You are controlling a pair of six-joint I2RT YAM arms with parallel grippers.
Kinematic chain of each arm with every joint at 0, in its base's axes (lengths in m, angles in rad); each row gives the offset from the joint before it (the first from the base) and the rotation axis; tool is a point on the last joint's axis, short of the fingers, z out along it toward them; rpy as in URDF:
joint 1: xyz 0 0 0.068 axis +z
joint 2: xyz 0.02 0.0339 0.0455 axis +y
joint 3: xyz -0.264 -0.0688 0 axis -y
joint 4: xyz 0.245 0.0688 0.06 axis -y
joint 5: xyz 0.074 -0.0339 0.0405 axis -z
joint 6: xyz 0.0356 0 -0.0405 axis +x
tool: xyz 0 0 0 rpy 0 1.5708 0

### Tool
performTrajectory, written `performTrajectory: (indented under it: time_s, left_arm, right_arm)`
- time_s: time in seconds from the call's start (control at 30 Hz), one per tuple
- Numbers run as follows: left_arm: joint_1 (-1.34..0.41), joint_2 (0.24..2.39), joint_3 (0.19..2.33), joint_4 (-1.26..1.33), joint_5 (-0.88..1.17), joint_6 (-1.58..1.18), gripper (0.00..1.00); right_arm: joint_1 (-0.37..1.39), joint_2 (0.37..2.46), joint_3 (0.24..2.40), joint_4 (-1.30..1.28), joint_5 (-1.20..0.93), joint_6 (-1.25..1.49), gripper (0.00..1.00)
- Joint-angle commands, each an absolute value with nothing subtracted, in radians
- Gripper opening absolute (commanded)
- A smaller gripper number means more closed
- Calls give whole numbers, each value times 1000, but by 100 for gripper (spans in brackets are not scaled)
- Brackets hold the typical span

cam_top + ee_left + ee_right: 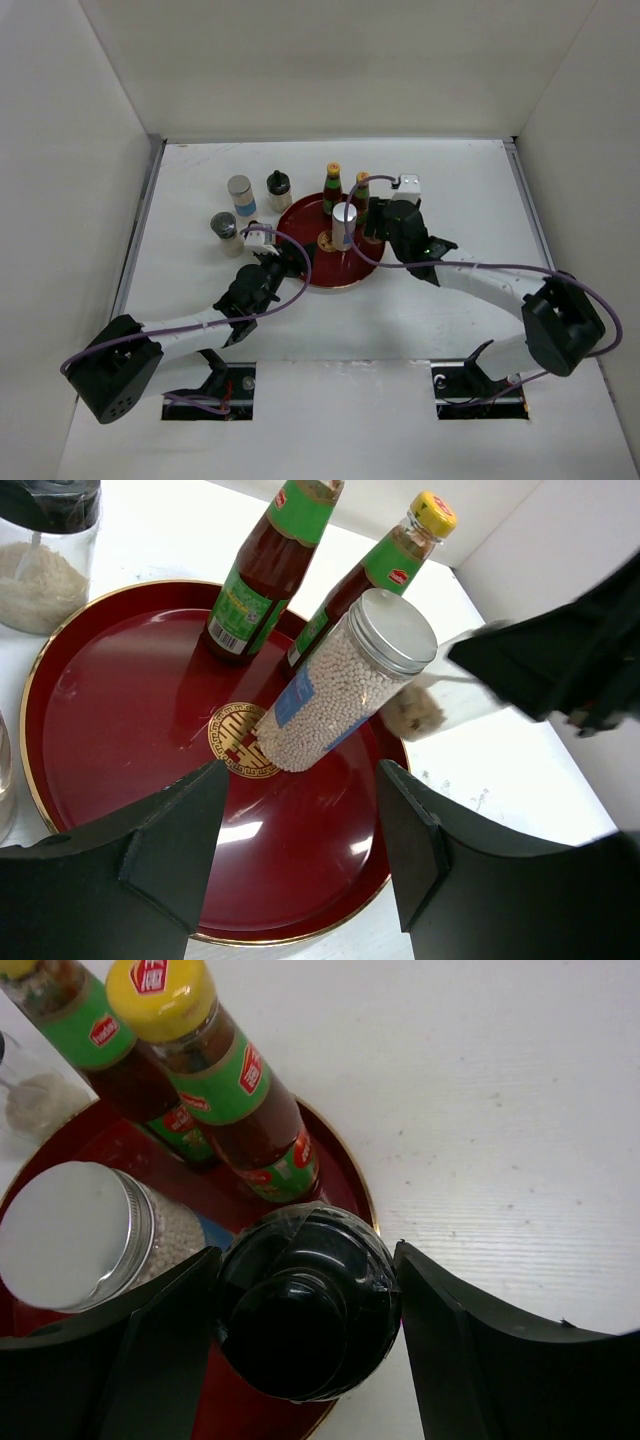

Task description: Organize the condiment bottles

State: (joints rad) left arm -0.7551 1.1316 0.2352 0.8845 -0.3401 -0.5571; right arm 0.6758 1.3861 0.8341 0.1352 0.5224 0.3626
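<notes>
- My right jaws clench a dark-lidded jar (300,1290) at the right rim of the red tray (298,222).
- My left jaws hang released over its near edge.
- Two sauce bottles (332,190) and a silver-topped cylinder (344,224) stand on it.
- Three containers (240,195) stand left of it.

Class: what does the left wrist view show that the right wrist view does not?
Only the left wrist view: the tray's gold emblem and the open, empty left jaws. Only the right wrist view: the black lid of the jar held between the right jaws. Both: two sauce bottles, the silver-topped cylinder, the red tray.
</notes>
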Motion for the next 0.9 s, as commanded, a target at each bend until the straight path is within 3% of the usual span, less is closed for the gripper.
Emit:
performTrajectory:
  time_s: [0.0,0.2,0.4,0.63,0.77,0.83,0.87]
  left_arm:
    - [-752,1118,253,943,-339,-551,59]
    - [-751,1108,252,943,-341,-551,59]
    - [-762,1092,264,933,-373,-551,58]
    - [-762,996,343,761,-442,-549,60]
    - [-713,957,506,511,-479,-546,64]
    - [-667,969,602,381,-483,-540,66]
    - [-642,983,645,330,-483,-540,67]
  right_arm:
    - [685,1437,899,264,469,376,57]
    - [670,1525,907,282,446,411,60]
    - [668,1531,894,272,448,440,90]
    - [665,1356,815,238,518,463,99]
    - [662,1188,691,262,548,497,97]
    - [657,1122,631,275,545,521,85]
    - [656,1100,606,282,542,529,73]
